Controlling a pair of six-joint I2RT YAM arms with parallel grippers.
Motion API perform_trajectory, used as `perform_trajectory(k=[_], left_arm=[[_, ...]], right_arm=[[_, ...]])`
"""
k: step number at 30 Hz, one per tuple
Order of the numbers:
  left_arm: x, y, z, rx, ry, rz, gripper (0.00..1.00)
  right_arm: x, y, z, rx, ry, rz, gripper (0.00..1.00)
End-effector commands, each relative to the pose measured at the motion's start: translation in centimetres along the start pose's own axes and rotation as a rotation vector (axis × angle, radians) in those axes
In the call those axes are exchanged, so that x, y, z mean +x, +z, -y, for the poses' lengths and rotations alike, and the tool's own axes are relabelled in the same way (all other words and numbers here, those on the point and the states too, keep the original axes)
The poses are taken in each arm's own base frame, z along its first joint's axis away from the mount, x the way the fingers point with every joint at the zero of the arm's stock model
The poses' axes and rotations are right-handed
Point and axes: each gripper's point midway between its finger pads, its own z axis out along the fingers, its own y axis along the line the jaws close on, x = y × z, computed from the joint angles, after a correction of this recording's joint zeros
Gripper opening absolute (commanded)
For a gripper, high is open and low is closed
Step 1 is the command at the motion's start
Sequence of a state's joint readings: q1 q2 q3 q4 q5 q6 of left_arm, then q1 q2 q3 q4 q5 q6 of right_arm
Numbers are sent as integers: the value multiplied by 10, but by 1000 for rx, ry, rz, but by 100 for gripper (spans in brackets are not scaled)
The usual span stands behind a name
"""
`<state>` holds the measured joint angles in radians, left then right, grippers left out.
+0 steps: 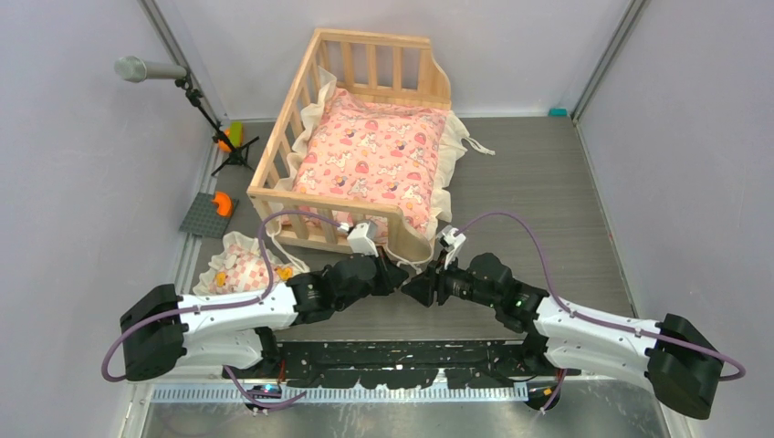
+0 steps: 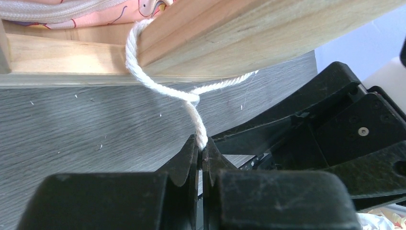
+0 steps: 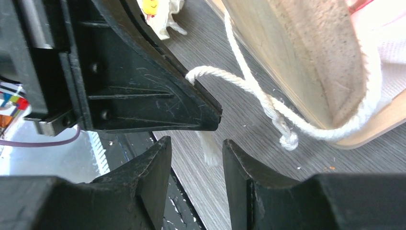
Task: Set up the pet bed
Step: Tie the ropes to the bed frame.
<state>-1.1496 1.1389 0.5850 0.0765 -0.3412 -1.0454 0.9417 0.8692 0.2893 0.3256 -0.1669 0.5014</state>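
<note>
The pet bed [image 1: 372, 39] is a pale wooden slatted frame at the back middle, with a pink printed cushion [image 1: 370, 160] lying in it. A white cord [image 2: 190, 101] loops round the bed's near rail [image 2: 249, 38]. My left gripper [image 2: 201, 145] is shut on that cord, just below the rail. My right gripper [image 3: 196, 151] is open right beside it, and the cord's frayed end [image 3: 208, 149] hangs just beyond its tips, not pinched. A second cord end with a knot [image 3: 288, 140] hangs in the air. From above, both grippers [image 1: 400, 274] [image 1: 423, 285] meet at the bed's near right corner.
A small frilled pillow [image 1: 239, 266] lies on the table behind the left arm. Further left are a grey plate with an orange piece [image 1: 208, 214] and a microphone stand [image 1: 146, 69]. Grey walls close in both sides.
</note>
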Motion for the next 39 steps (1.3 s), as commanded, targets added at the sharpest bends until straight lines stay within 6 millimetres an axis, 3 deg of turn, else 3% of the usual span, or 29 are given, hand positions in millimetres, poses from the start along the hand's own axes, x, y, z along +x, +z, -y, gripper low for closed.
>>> perform_trajectory(k=[1,9,12,17,20,22,32,39], left_arm=[[-18,1,21,39,-36,50,0],[-19,1,23,48,-40,49,0],[-18,1,23,48,-40,48,0],[-19,1,23,47,-41,54,4],[-19,1,21,43,-34,54,22],[-20,-1,19,37,-27,57,33],[-32,-16,8,4,50,97,56],[-40,-35,-4,3,288,103,59]], right_arm=[[-25,9,-15,-54,-70,60,49],[-19,14,-6,-21,-89,55,47],[-22,14,-8,-33,-85,71,41],[-23,12,-16,-70,-73,81,14],[-24,10,-14,-57,-63,92,1],[-25,8,-11,-44,-58,101,0],[-27,-4,-2,25,-61,109,0],[-23,-5,0,40,-78,65,0]])
